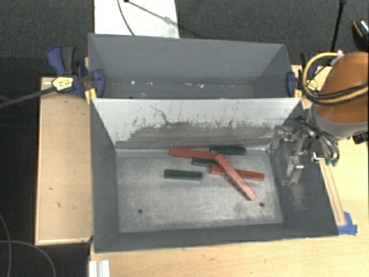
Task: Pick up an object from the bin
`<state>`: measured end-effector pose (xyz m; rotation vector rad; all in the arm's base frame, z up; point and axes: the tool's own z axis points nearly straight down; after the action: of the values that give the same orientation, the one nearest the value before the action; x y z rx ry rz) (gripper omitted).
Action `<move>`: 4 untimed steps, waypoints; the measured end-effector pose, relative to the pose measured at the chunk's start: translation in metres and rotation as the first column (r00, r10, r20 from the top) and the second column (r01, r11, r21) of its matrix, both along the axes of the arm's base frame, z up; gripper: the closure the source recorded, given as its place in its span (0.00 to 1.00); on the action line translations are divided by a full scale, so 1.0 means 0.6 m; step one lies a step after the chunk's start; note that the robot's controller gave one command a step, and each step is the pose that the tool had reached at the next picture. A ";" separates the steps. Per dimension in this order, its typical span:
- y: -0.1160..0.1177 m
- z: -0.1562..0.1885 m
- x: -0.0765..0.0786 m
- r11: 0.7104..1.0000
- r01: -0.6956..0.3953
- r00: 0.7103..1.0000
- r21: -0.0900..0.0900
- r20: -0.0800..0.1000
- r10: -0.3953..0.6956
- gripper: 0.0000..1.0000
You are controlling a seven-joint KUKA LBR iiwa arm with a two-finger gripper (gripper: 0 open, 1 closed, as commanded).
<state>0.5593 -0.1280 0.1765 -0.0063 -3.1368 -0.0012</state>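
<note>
A grey metal bin (190,209) seen from above. The robot arm (346,91), with an orange cover at its wrist, comes in from the right side of the view. Its gripper (293,172) hangs low at the bin's right side, above the foot of the sloping right wall. I cannot tell whether the gripper is open or closed.

All the loose things lie to the view's left of the gripper, on the flat floor. Near the gripper is a pale red stick (235,179), lying slantwise, its lower end pointing toward the gripper but apart from it. It lies across a short red stick (251,175), whose right end is also near the gripper. Farther from the gripper, a long red stick (190,153) lies almost level, touching a dark green stick (228,150) near the back wall. A second green stick (202,161) sits just below them. Farthest from the gripper, a third green stick (183,175) lies alone.
</note>
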 end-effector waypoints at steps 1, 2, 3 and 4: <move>0.042 -0.170 -0.030 0.996 -0.093 0.996 0.002 0.000 0.093 0.00; 0.189 -0.178 -0.058 1.000 -0.024 1.000 0.005 0.004 0.024 0.00; 0.179 -0.177 -0.057 1.000 -0.022 1.000 0.000 0.005 0.022 1.00; 0.272 0.032 -0.057 1.000 -0.004 1.000 0.002 0.015 0.004 1.00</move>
<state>0.5253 0.0350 0.1959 0.0000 -3.1519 -0.0045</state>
